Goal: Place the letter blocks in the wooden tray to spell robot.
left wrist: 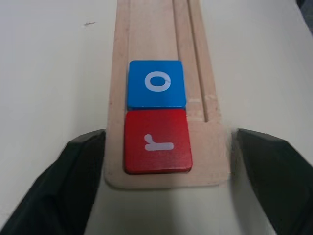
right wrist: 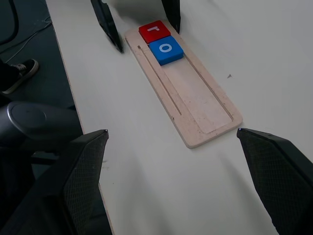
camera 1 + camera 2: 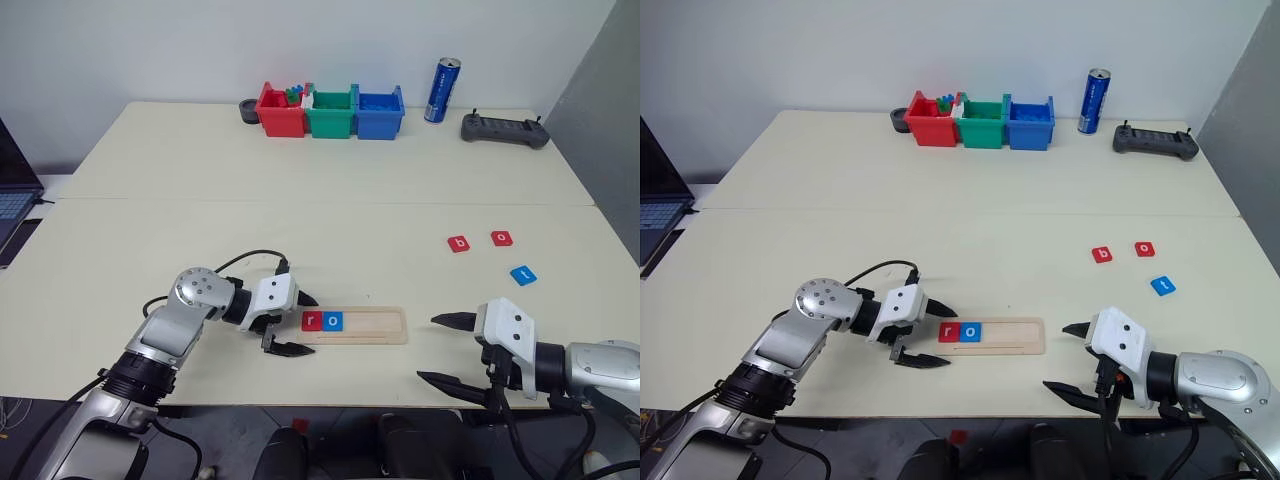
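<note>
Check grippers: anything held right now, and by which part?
Nothing held. Left gripper is open, straddling the wooden tray end by the r block; right gripper open over bare table.

Pale matt wooden tray [image 1: 166,29] – smooth, faintly glossy letter blocks [image 1: 156,142] – matt table [image 3: 300,200]

We read a white "r" on the red tile [image 1: 157,147] and "o" on the blue tile [image 1: 156,83] beside it (both in the wooden tray [image 1: 146,29]). Loose tiles' letters are "b", "o" and "t".
</note>
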{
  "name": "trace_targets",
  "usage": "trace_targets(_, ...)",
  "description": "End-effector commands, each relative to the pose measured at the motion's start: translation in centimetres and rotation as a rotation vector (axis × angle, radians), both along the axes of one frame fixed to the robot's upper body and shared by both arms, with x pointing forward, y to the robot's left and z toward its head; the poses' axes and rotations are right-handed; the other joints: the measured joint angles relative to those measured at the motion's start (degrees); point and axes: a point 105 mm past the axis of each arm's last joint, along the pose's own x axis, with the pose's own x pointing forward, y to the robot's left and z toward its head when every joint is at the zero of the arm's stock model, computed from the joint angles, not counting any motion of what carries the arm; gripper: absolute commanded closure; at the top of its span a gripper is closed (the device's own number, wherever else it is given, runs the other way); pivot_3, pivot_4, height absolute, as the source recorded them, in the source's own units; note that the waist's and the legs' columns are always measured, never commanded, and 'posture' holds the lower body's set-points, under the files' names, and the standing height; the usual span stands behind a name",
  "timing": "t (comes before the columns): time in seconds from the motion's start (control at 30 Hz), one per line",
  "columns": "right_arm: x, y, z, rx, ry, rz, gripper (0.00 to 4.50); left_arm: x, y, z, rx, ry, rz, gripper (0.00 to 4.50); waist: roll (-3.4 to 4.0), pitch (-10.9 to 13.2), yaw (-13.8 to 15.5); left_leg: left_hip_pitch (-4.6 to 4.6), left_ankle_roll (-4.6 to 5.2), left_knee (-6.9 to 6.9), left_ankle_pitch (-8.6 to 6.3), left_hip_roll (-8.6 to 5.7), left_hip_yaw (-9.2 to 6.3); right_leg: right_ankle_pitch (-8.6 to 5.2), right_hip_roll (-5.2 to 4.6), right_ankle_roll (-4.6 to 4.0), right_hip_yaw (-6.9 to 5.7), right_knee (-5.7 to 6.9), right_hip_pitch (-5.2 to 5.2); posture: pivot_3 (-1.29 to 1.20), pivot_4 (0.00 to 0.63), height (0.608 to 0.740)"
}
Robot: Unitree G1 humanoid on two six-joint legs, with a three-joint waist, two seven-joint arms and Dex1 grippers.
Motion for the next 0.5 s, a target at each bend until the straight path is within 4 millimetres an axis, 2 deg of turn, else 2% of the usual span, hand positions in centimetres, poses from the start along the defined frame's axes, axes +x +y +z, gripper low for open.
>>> trace_targets(0.03,-0.1,0.3,0.9,-0.008,-0.053,0.026,0.00,-0.4,0.0,0.7,0.003,-0.033,-0.037,0.06,0.00,0.00,0.03,0.00,0.00,0.00,0.00,0.00,0.00,0.00,0.00,-0.01,0.00,0.00,0.00,0.00,0.150,0.740)
trace_targets(0.3,1.3,-0.9,1.9,0.011,-0.101,-0.057,0.00,-0.2,2.5,3.5,-0.050,-0.118,0.060,0.06,-0.04,0.03,-0.02,0.00,0.00,-0.01,0.00,0.05,0.00,0.00,0.02,-0.01,0.00,0.01,-0.03,0.00,0.150,0.740)
trace_targets(0.43,3.7,-2.7,3.8,0.112,-0.200,-0.230,0.00,-1.2,3.8,4.7,-0.110,-0.108,0.153,0.06,-0.05,0.04,-0.19,0.00,0.00,-0.02,0.00,0.07,0.01,0.00,0.02,-0.01,0.01,0.01,-0.03,0.00,0.150,0.740)
trace_targets(0.5,5.3,-3.7,4.0,0.127,-0.242,-0.325,0.00,-1.6,4.4,5.1,-0.157,-0.096,0.208,0.06,-0.05,0.04,-0.26,0.00,0.00,-0.03,0.00,0.07,0.02,0.00,0.01,-0.01,0.01,0.02,-0.03,0.00,0.150,0.740)
